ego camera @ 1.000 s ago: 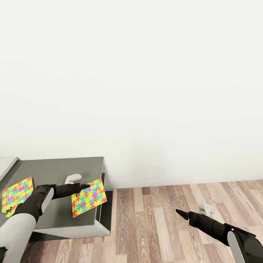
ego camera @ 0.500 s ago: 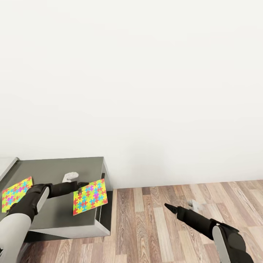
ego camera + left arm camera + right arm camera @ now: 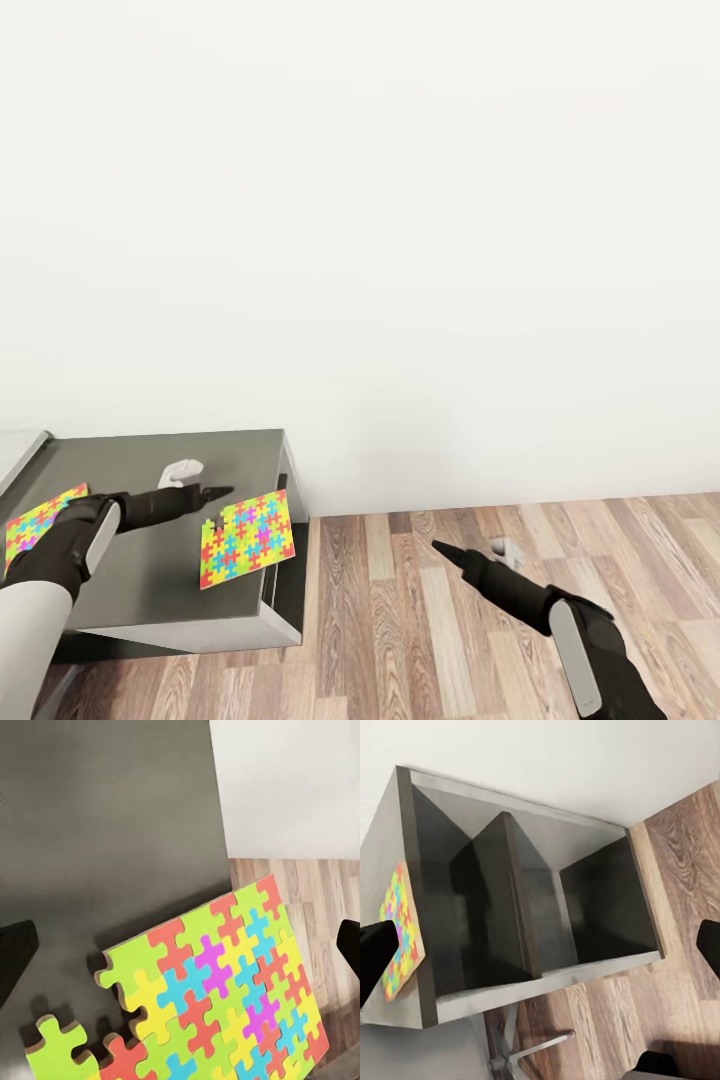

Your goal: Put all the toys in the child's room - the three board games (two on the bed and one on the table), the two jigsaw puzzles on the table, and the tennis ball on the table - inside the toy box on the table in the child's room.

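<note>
Currently, the head view looks down at a white wall, a wood-plank floor (image 3: pixel 450 620), and the lower dark grey end of the table (image 3: pixel 180 460) at the left. Two jigsaw puzzles lie on that dark top: one (image 3: pixel 246 538) at the right edge, slightly overhanging it, and another (image 3: pixel 35 522) at the far left, partly hidden by the left arm. The left gripper (image 3: pixel 212 493) hangs over the table just beside the first puzzle, its fingers spread apart and holding nothing; in the left wrist view the puzzle (image 3: pixel 217 1005) lies between the two dark fingertips (image 3: pixel 15 960), with a gap of missing pieces at one corner. The right gripper (image 3: pixel 445 550) is out over the floor, apart from the table; in the right wrist view its fingers sit wide apart and empty, facing the table's open dark shelf compartments (image 3: pixel 532 907).
</note>
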`<state>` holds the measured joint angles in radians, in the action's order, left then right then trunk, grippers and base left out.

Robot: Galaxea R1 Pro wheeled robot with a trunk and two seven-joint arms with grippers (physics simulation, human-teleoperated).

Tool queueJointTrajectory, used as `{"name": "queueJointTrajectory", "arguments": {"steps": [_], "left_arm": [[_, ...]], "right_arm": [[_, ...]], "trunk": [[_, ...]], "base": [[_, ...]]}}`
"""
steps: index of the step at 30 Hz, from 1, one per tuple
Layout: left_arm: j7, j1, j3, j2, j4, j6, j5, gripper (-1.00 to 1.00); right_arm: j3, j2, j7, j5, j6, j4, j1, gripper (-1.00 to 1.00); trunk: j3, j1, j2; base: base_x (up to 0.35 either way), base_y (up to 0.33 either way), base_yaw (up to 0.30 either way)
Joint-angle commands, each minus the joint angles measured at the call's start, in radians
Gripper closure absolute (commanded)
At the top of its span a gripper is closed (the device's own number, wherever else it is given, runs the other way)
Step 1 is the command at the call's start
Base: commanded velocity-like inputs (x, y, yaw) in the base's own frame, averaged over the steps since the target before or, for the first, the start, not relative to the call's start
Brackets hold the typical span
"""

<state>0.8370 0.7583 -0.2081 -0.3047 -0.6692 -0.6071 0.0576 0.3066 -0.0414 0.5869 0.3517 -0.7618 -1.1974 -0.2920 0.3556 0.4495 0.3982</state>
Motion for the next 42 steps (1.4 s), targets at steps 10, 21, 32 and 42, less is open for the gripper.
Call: {"name": "queueJointTrajectory", "arguments": {"steps": [10,21,32,42], "left_arm": [[0.013,0.001,-0.006,0.0,-0.038,-0.024,0.008,-1.0],[0.226,0.001,-0.007,-0.009,-0.046,-0.047,0.004,-1.0],[0.429,-0.002,-0.005,-0.064,-0.047,-0.05,0.005,-1.0],[0.517,-0.006,-0.022,-0.071,-0.046,-0.051,0.004,-1.0]], "right_arm": [[-0.003,-0.002,0.021,0.019,0.03,0.065,-0.037,-1.0],[-0.045,-0.011,0.227,0.02,0.042,0.227,-0.122,-1.0],[-0.062,-0.027,0.377,0.009,0.053,0.268,-0.144,-1.0],[-0.135,-0.049,0.372,0.003,0.092,0.229,-0.139,-1.0]], "trunk": [[0.002,0.001,0.002],[0.002,0.001,0.002],[0.002,0.001,0.002],[0.002,0.001,0.002]], "base": [[0.0,0.0,0.0],[0.0,0.0,0.0],[0.0,0.0,0.0],[0.001,0.002,0.0]]}}
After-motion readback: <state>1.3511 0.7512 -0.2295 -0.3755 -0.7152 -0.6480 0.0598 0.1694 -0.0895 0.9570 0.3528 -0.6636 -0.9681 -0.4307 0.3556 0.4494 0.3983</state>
